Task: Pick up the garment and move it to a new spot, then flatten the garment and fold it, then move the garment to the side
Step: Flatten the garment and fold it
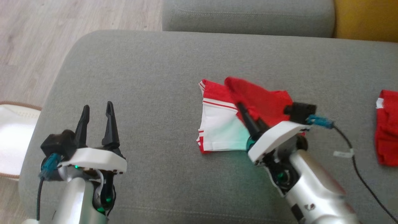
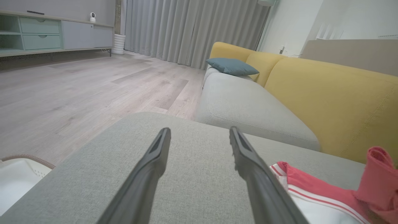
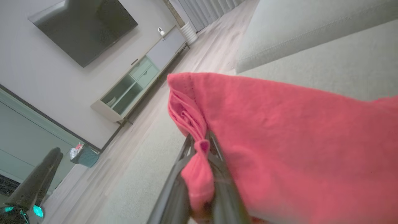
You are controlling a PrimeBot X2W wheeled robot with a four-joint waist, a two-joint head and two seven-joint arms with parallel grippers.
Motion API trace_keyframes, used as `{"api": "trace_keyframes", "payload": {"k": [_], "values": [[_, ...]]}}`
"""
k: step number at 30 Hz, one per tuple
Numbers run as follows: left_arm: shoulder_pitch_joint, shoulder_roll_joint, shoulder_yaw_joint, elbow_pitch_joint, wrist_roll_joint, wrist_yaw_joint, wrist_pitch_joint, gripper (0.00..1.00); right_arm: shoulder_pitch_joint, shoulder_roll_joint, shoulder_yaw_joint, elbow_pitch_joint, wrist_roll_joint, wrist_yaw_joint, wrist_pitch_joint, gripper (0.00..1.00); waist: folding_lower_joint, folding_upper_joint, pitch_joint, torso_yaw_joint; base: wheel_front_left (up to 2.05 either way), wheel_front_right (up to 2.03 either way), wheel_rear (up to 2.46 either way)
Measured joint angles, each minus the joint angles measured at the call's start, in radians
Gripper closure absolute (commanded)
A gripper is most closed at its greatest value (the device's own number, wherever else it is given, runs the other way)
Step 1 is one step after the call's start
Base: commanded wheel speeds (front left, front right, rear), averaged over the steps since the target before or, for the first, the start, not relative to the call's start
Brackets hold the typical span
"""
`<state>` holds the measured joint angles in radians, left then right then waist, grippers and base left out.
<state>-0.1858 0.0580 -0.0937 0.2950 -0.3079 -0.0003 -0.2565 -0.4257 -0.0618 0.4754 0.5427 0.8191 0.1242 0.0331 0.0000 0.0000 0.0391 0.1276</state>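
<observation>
The red and white garment (image 1: 222, 124) lies in the middle of the grey ottoman (image 1: 149, 77). My right gripper (image 1: 241, 107) is shut on a red edge of the garment (image 3: 279, 140) and holds that flap raised over the white part. The red cloth hangs from the right fingertips (image 3: 217, 149). My left gripper (image 1: 96, 110) stands open at the lower left, well apart from the garment (image 2: 314, 193), with nothing between its fingers (image 2: 158, 152).
Another red garment (image 1: 387, 127) lies at the ottoman's right edge. A white basket (image 1: 12, 137) stands on the wooden floor at the left. A grey sofa seat (image 1: 248, 15) with a yellow back (image 2: 335, 102) lies beyond the ottoman. The right arm's black cable (image 1: 357, 165) trails over the ottoman.
</observation>
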Motion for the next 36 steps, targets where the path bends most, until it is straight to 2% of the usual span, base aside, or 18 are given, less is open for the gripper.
{"api": "trace_keyframes", "payload": {"k": [11,19,20,21,28,31,36], "values": [[-0.023,-0.008,-0.026,0.011,-0.003,-0.001,0.000,0.00,-0.177,-0.001,0.258,0.224,0.180,0.000,-0.170,1.00,0.0000,0.0000,0.062,0.044,0.00,0.00,0.00],[-0.038,-0.013,-0.034,0.022,-0.012,-0.001,0.000,0.00,-0.248,-0.003,0.399,0.359,0.300,0.000,-0.223,1.00,0.0000,0.0000,0.102,0.084,0.00,0.00,0.00],[-0.038,-0.013,-0.034,0.022,-0.012,-0.001,0.000,0.00,-0.248,-0.003,0.399,0.359,0.300,0.000,-0.223,0.03,0.0000,0.0000,0.102,0.084,0.00,0.00,0.00],[-0.041,-0.013,-0.034,0.023,-0.012,-0.001,0.000,0.00,-0.249,-0.003,0.419,0.367,0.317,0.000,-0.223,0.00,0.0000,0.0000,0.104,0.088,0.00,0.00,0.00],[-0.046,-0.016,-0.029,0.032,-0.012,0.000,0.000,0.00,-0.278,-0.002,0.531,0.381,0.422,0.000,-0.244,0.00,0.0000,0.0000,0.094,0.083,0.00,0.00,0.00],[-0.046,-0.016,-0.021,0.031,-0.012,0.000,0.000,0.00,-0.312,-0.002,0.552,0.388,0.449,0.000,-0.258,0.00,0.0000,0.0000,0.083,0.065,0.00,0.00,0.00],[-0.046,-0.016,0.000,-0.002,-0.012,0.000,0.000,0.00,-0.394,-0.002,0.545,0.460,0.424,0.000,-0.281,0.00,0.0000,0.0000,0.059,0.010,0.00,0.00,0.00]]}}
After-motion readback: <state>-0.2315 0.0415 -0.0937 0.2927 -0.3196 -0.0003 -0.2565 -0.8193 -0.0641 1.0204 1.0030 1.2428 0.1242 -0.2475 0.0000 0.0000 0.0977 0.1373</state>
